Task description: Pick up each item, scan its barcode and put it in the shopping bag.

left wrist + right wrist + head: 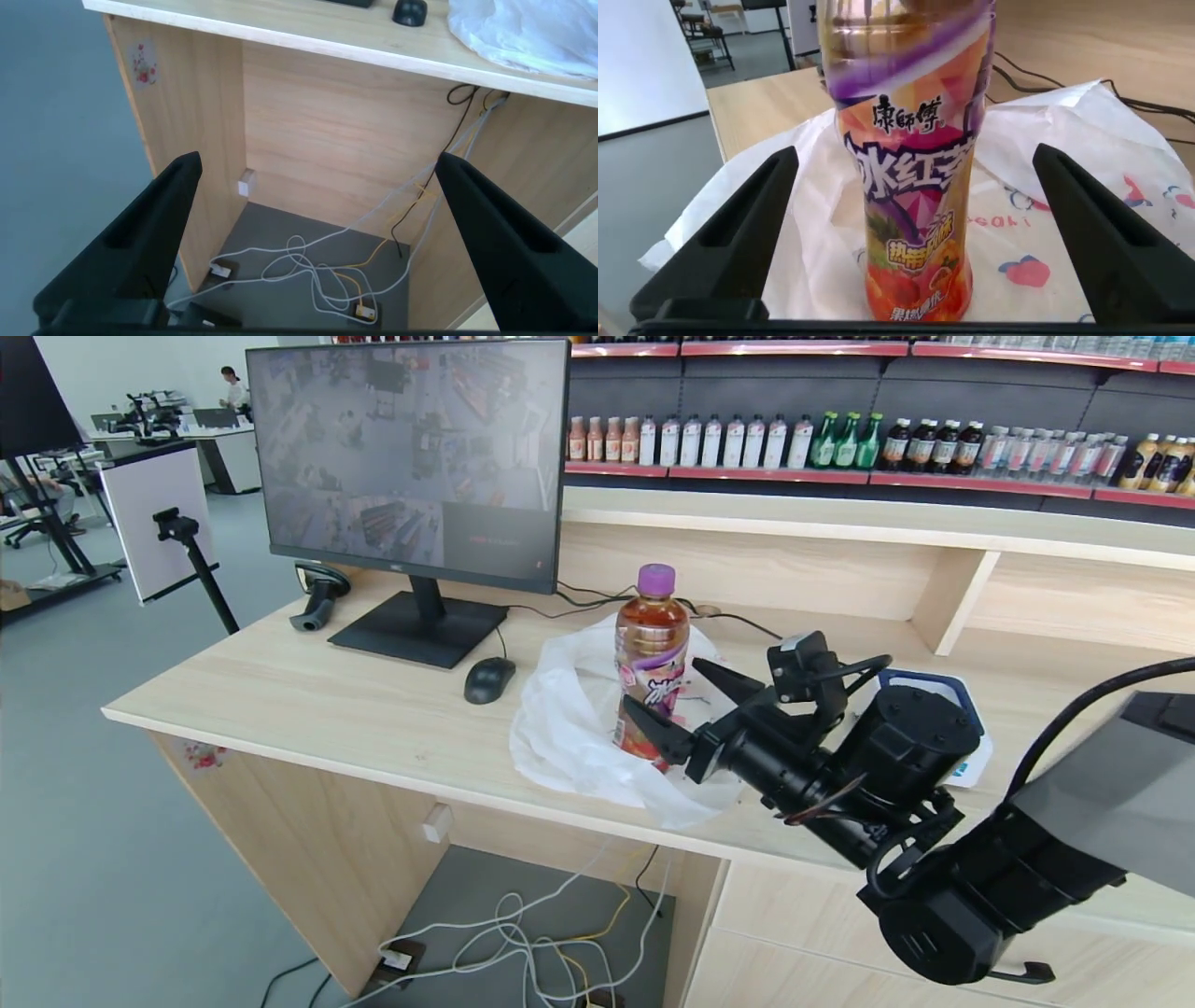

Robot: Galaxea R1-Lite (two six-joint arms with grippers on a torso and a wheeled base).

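Head view, bottle (652, 653) upright on shopping bag (560, 733); rt claw (661, 682) astride

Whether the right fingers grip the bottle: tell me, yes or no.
No: the right fingers stand wide open, with a clear gap on either side of the bottle.

Centre of the right wrist view: the bottle (910, 187) carries a wrap label with dark Chinese characters, large white ones below, small yellow print lowest. Lower right: faint red lettering on the shopping bag (1036, 159), illegible.
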